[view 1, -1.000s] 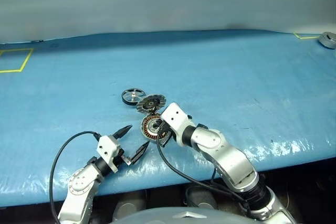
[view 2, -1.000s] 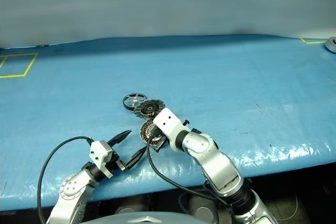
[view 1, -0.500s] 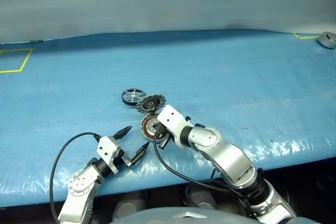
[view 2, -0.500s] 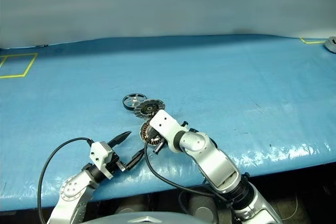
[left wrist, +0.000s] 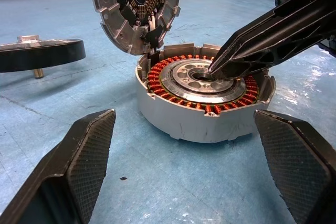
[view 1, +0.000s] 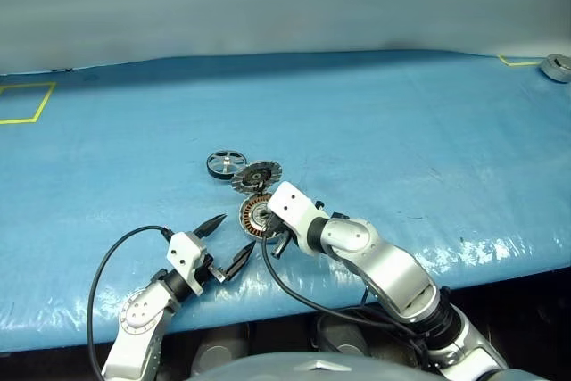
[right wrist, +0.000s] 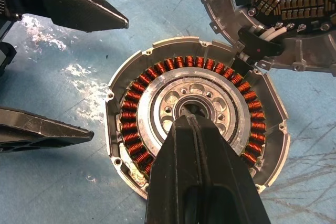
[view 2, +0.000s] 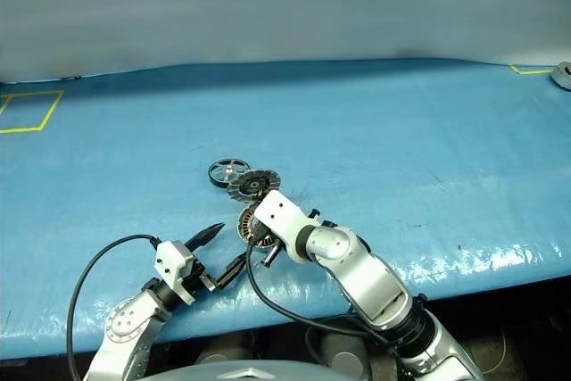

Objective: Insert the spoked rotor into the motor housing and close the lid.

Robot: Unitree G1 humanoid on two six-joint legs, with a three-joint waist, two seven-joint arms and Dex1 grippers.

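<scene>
- Step in hand, by the look of it: prep only. Spoked rotor [view 1: 227, 163] not yet fetched, lying flat on the blue table cover [view 1: 428, 131], far-left end of the little cluster, apart from both grippers.
- Left gripper [view 1: 227, 244] near edge, left of the parts, fingers spread wide, though not fully, nothing between them. Aimed at the housing, just short of its near-left wall, not touching.
- Seen along the left fingers [left wrist: 79, 171]: housing framed in the gap, rotor resting off to one side beyond it.
- Motor housing [right wrist: 197, 114] centre, open, copper windings exposed, silver hub bare, no rotor seated.
- Lid [left wrist: 137, 9] hinged at the housing's far rim, tilted up and back, inner face w/ segments showing. Just right of the rotor, nearly rim to rim in the head view.
- Right gripper [left wrist: 218, 66] coming in from the right, pinched fully closed, empty. Tip pressed on, or just inside, the hub's centre bore; exact contact hard to call.
- Likely pinning or nudging the housing steady, judging by the pose.
- Next move calls for: right tip off the hub so the bore is clear, one gripper out to the rotor, grab by the rim, carry it over level, hub centred on the housing's hub, drop in.
- Then lid swung down over it. Risk: lid flopping shut early if the housing gets bumped.
</scene>
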